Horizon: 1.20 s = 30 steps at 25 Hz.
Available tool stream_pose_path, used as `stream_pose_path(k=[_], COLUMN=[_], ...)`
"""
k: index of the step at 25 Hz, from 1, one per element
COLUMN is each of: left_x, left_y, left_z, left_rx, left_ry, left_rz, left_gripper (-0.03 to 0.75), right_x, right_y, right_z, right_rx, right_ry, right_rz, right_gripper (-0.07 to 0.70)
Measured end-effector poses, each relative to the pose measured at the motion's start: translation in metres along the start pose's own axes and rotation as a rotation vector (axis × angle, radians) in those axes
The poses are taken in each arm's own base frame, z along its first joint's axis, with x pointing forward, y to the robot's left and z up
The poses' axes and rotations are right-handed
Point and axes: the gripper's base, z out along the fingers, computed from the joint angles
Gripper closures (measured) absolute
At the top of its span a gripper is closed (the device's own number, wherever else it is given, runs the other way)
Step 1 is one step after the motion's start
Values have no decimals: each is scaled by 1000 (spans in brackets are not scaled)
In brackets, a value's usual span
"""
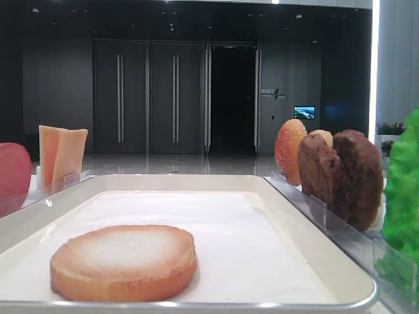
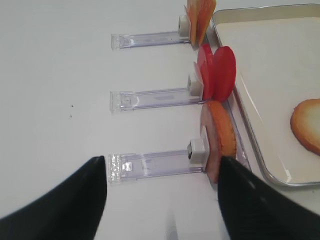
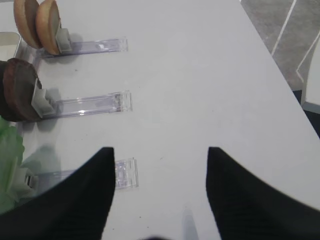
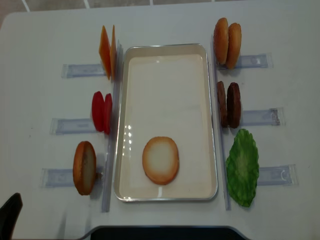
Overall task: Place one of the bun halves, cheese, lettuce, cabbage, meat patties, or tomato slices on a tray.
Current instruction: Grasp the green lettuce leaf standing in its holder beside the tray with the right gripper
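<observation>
A white tray holds one pale bun half, lying flat near its front end. Left of it cheese, tomato slices and a bun half stand in clear holders. On the right stand two bun halves, meat patties and lettuce. Cabbage is out of view. My left gripper is open and empty, over the holder of the left bun. My right gripper is open and empty over bare table, right of the lettuce.
Clear plastic holder rails stick out from both sides of the tray across the white table. The table's right edge runs close beside the right gripper, with grey floor beyond it.
</observation>
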Motion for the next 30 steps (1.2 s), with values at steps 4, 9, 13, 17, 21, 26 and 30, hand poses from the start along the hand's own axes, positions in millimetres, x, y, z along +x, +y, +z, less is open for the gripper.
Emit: stream_pose_path(k=[4, 9, 13, 17, 21, 26, 30], left_x=[0, 0, 0, 0, 0, 0, 0], left_y=[0, 0, 0, 0, 0, 0, 0], left_z=[0, 0, 0, 0, 0, 0, 0], left_rx=[0, 0, 0, 0, 0, 0, 0], left_ry=[0, 0, 0, 0, 0, 0, -1], left_rz=[-2, -3, -3, -3, -3, -3, -3], left_gripper=[209, 254, 304, 353, 400, 460, 488], right_x=[0, 0, 0, -1, -3, -13, -28], right_y=[0, 0, 0, 0, 1, 4, 6], right_z=[0, 0, 0, -1, 0, 18, 33], right_rx=[0, 0, 0, 0, -15, -56, -101], right_ry=[0, 0, 0, -5, 18, 191, 310], right_rz=[0, 0, 0, -7, -2, 16, 23], right_gripper=[216, 216, 216, 216, 216, 216, 216])
